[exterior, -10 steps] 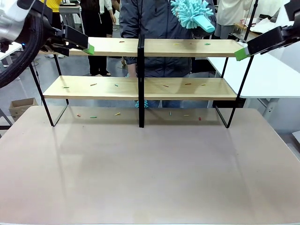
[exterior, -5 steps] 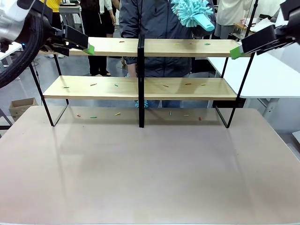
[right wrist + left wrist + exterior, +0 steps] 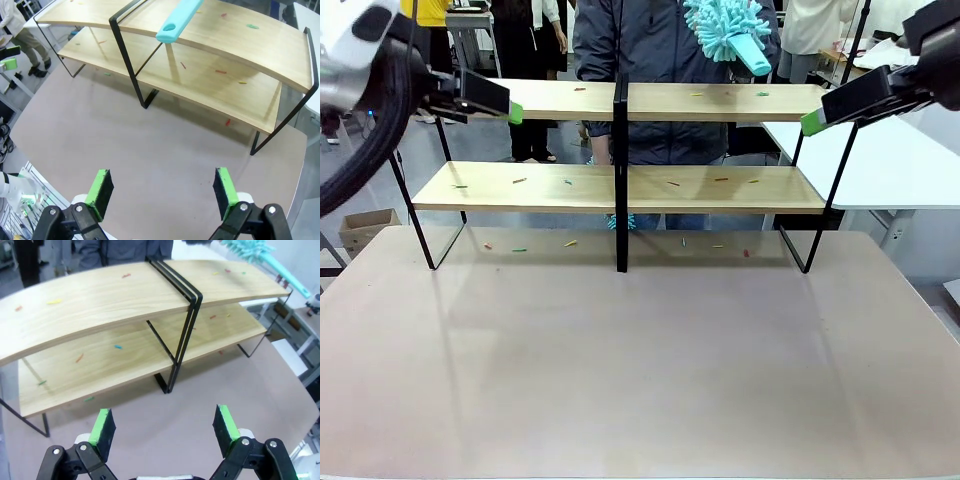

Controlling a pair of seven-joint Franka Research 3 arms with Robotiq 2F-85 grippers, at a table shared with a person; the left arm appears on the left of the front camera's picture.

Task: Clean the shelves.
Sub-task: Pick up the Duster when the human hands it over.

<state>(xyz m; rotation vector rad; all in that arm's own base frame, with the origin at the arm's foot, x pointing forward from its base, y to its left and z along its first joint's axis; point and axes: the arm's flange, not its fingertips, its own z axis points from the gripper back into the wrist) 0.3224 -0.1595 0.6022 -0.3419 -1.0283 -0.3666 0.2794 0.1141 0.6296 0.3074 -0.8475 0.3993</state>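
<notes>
Light wooden boards on a thin black frame make up the shelves (image 3: 550,187), which stand along the far part of the brownish tabletop (image 3: 640,370), their central black post (image 3: 620,180) reaching down to it. Small coloured scraps (image 3: 520,181) lie scattered over both boards and on the tabletop under the lower board.

The left gripper (image 3: 508,103) hangs at the left end of the shelves' top board, level with it, green pads pointing toward the board's edge. In the left wrist view this gripper (image 3: 165,422) stands with its jaws wide apart and nothing between them, looking at the shelves (image 3: 125,295) from the front and above.

The right gripper (image 3: 813,120) sits at the right end of the shelves, close to the top board's corner; from the front view I cannot tell whether it touches the frame. In the right wrist view it (image 3: 162,187) is spread wide too, holding nothing, with the shelves (image 3: 240,35) ahead of it.

A person (image 3: 660,40) in a dark jacket stands behind the shelves. A teal fluffy duster (image 3: 725,25) hovers above the right half of the top board, its flat handle (image 3: 177,22) angled down to the right, away from the central post.
</notes>
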